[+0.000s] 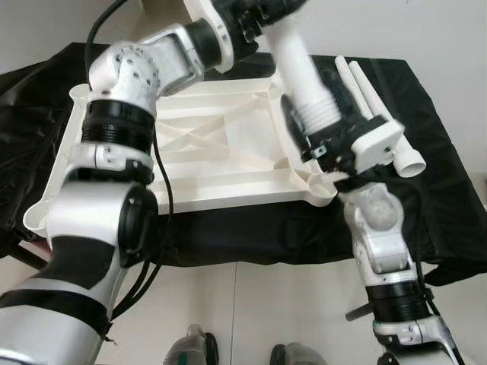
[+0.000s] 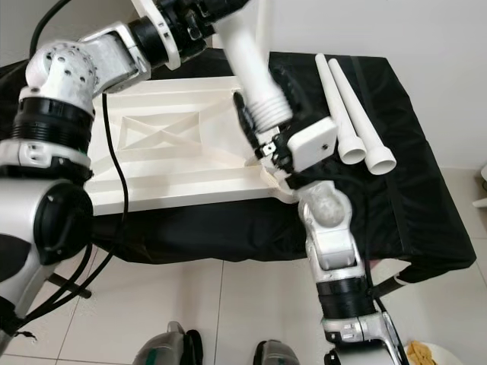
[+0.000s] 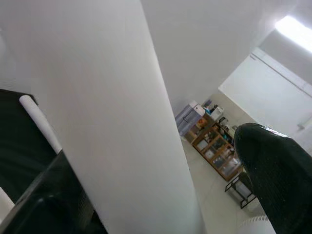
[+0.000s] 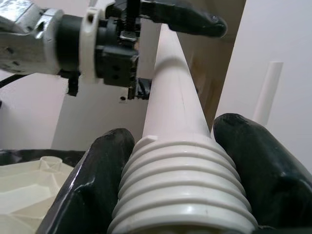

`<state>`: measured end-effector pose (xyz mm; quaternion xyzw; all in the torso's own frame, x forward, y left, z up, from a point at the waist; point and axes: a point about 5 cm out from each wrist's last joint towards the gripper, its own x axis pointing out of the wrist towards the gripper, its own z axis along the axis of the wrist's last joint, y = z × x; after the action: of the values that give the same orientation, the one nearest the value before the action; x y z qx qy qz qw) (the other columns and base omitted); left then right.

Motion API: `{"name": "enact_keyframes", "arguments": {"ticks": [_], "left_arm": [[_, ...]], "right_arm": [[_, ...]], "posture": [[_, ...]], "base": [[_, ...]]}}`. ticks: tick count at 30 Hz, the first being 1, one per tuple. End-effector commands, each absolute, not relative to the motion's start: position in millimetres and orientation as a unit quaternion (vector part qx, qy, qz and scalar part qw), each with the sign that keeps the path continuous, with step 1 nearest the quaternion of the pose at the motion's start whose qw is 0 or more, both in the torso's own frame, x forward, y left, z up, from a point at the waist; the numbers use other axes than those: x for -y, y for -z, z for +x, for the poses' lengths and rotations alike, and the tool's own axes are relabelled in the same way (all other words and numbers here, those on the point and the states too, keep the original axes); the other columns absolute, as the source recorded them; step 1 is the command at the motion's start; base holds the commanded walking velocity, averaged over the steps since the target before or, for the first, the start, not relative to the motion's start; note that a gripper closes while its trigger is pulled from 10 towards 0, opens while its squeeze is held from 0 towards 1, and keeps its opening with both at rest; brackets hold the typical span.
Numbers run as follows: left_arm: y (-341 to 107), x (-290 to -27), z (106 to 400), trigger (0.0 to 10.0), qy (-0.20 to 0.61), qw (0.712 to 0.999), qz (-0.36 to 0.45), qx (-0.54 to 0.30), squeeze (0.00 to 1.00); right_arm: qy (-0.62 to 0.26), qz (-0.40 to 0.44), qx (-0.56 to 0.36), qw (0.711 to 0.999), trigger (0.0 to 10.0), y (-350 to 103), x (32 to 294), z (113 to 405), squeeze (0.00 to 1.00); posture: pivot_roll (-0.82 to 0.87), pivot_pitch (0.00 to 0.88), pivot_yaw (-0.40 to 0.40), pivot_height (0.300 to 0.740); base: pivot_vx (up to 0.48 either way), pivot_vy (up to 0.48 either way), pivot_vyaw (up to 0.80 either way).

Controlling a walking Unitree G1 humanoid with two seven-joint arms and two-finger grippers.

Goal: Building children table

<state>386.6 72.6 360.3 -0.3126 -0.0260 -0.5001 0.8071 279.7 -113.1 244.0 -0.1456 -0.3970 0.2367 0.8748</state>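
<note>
Right now you have both grippers at one white plastic table leg (image 2: 251, 65), a smooth tapered tube that ends in a ribbed, threaded collar. Your right gripper (image 4: 180, 180) is clamped on that collar, one glossy black finger (image 4: 90, 185) on each side of the ridges. Your left gripper (image 4: 146, 19) is open around the narrow upper part of the same leg, and in the left wrist view a textured black fingertip (image 3: 278, 170) stands clear of the smooth white shaft. The leg stands tilted over the near right corner of the white moulded plastic tabletop (image 2: 175, 156), which lies upside down so you see its raised ribs and an X-shaped brace. You can count round sockets at three of its corners in the left eye view; the leg's collar hangs well above the near right one, and does not touch it.

Two more white plastic legs (image 2: 354, 114) of the same shape lie side by side, just beside the tabletop on your right, wide open ends towards you. Everything rests on a crinkled black cloth (image 2: 411, 198) draped over the work surface, above a pale tiled floor (image 2: 228, 319). No writing or brand can be read on any part.
</note>
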Motion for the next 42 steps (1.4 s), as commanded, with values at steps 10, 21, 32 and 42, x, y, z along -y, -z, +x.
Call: {"name": "enact_keyframes", "arguments": {"ticks": [10, 21, 32, 42], "left_arm": [[-383.8, -79.9, 389.1, 0.0, 0.505, 0.802, -0.312, 0.06, 0.0], [-387.8, -83.9, 389.5, 0.0, 0.518, 0.791, -0.317, 0.072, 0.0], [-377.9, -79.0, 391.2, 10.0, 0.516, 0.8, -0.301, 0.056, 0.0], [-357.8, -50.6, 374.3, 10.0, 0.547, 0.817, -0.166, 0.075, 0.0]], "right_arm": [[-0.257, -0.165, 0.365, 0.879, 10.0, -225.0, 107.9, 275.6, 0.0], [-0.247, -0.175, 0.356, 0.884, 10.0, -219.3, 111.4, 276.9, 0.0], [-0.255, -0.141, 0.324, 0.9, 10.0, -213.1, 115.6, 279.9, 1.0], [-0.303, -0.033, 0.242, 0.921, 10.0, -216.2, 110.4, 286.1, 0.0]], "posture": [[-0.04, 0.079, 0.085, 0.74], [-0.03, 0.073, 0.084, 0.74], [-0.03, 0.088, 0.07, 0.74], [-0.02, 0.095, 0.053, 0.74]], "base": [[0.0, 0.0, 0.0], [0.0, 0.0, 0.0], [0.0, 0.0, 0.0], [0.0, 0.0, 0.0]]}}
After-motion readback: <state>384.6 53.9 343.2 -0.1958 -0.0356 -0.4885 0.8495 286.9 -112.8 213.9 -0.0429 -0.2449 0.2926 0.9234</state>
